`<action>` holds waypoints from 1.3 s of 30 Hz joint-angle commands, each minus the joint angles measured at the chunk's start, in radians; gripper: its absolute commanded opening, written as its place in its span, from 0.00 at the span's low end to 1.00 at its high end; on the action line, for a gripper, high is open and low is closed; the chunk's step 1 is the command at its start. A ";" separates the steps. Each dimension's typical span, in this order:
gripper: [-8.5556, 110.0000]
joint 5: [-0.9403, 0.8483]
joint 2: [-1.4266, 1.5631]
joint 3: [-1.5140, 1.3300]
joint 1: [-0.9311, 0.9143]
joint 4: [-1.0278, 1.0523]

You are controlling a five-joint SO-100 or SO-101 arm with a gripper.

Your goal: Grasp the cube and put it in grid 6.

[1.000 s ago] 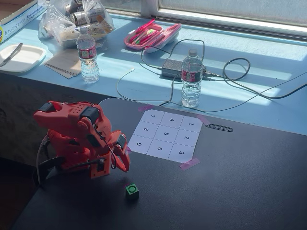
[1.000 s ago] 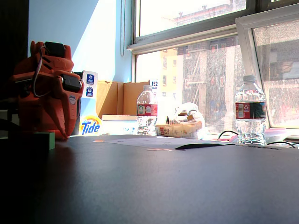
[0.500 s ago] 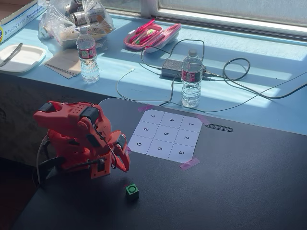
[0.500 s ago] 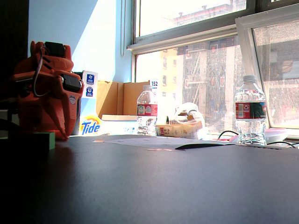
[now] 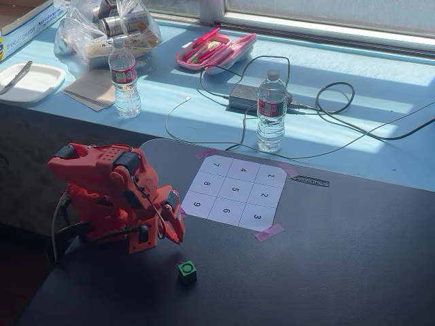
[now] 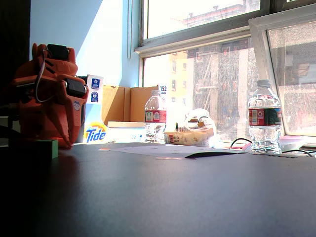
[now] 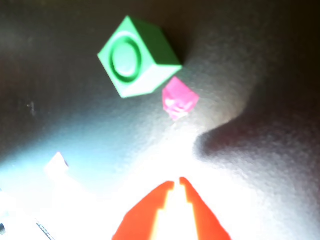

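While folded low over its base, the gripper (image 7: 174,184) shows its jaws nearly pressed together, a thin slit between the tips, holding and touching nothing. Green cube (image 7: 137,55) sits on the dark table (image 5: 340,258) ahead of the tips, well apart, circular recess facing up, corners turned diagonal; no long axis. Pink marker (image 7: 179,98) lies just beside it. Numbered grid sheet (image 5: 234,191) lies beyond, with bare table around the cube.

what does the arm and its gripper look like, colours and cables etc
The arm is chunky orange-red printed plastic with black motor blocks set into it and thin dark cables looping along its side. The gripper has two tapered orange-red fingers ending in narrow pointed tips.
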State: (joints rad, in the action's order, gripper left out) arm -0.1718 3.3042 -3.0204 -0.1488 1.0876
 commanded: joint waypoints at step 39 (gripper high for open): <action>0.27 0.201 -0.408 0.471 -0.160 -0.026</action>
State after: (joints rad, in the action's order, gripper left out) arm 0.0031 3.0189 -2.6676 -0.2823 1.0953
